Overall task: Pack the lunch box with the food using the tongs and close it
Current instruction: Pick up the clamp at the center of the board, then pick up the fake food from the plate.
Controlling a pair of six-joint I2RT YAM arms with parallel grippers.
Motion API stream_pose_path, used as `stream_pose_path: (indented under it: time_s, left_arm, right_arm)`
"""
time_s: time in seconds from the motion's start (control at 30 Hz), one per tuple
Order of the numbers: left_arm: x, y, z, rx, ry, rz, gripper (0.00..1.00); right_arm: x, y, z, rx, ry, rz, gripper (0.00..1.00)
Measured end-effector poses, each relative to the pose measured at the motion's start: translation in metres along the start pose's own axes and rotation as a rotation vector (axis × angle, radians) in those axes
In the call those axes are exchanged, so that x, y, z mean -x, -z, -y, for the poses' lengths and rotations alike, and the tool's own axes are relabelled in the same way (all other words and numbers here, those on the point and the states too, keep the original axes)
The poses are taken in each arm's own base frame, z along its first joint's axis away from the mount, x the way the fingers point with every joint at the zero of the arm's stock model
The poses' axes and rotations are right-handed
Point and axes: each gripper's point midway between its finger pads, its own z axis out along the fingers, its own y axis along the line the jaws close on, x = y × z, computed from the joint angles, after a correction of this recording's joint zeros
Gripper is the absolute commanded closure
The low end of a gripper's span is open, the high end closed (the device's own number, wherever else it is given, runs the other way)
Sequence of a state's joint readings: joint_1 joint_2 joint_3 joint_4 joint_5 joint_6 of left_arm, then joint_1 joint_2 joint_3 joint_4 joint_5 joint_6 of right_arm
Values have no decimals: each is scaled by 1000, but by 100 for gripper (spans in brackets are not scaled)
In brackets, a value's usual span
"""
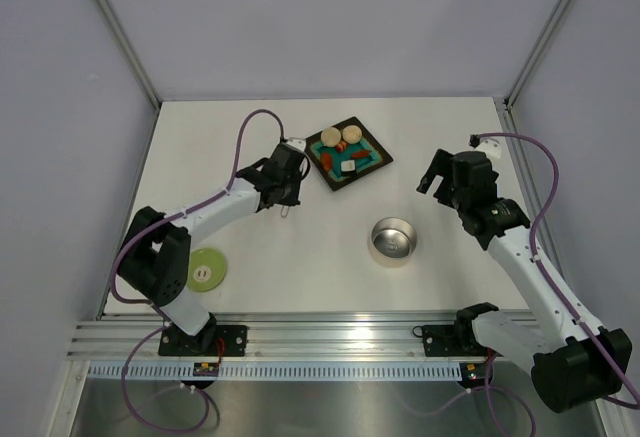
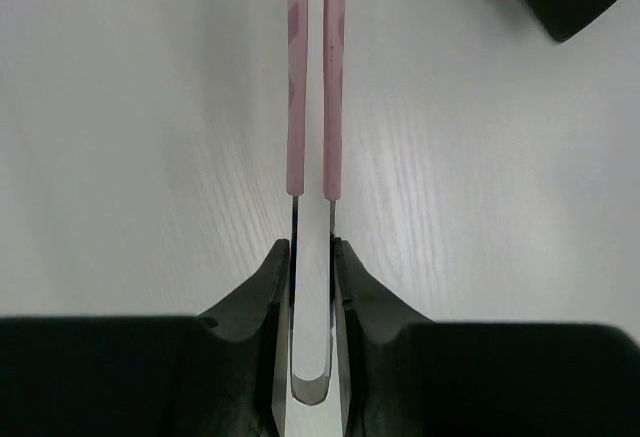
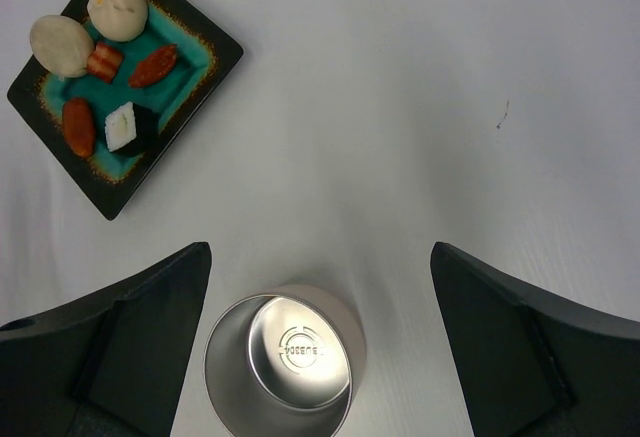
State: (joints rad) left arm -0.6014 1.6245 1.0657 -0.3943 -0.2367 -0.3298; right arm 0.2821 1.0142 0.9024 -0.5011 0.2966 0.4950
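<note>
- A white table [image 1: 300, 267] stands between pale walls, with both arms bolted at its near edge
- The left gripper [image 2: 312, 257] is pinched narrow on the tongs [image 2: 296, 107]; its black fingers [image 2: 262, 292] press the steel blades from both sides, and the two pink arms run away from the camera close together, nearly parallel, over the tabletop
- The right gripper [image 3: 320, 252] stands wide and holds nothing, hanging above the lunch box [image 3: 285, 357]
- The lunch box, a round steel tin, stands upright and uncovered right of the table's middle, its bare bottom showing an embossed mark
- Its pale green lid [image 1: 205, 270] lies flat well apart, beside the left arm's base
- The food lies on the square teal tray [image 3: 225, 54] toward the far side: two beige balls [image 3: 117, 7], red-orange pieces [image 3: 153, 65] and a white block [image 3: 122, 125]
</note>
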Motion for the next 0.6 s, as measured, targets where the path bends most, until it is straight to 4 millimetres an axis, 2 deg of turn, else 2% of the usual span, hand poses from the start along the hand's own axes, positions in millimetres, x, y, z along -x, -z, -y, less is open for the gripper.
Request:
stream_pose_path:
  time_s: [0.1, 0.23, 0.3, 0.47, 0.6]
  left_arm:
    - [32, 17, 8, -33, -28, 42, 96]
    - [54, 36, 17, -77, -58, 55, 95]
    - [62, 42, 23, -101, -73, 43, 91]
    - [82, 41, 38, -138, -88, 17, 82]
    - [76, 33, 40, -136, -95, -27, 78]
  right_arm:
    - [-1, 1, 1, -2, 2, -3, 1]
    - [1, 5, 1, 1, 0, 3, 0]
    - [3, 7, 1, 5, -2, 9, 1]
    - [6, 8, 0, 7, -4, 14, 0]
    - [7, 9, 0, 7, -5, 22, 1]
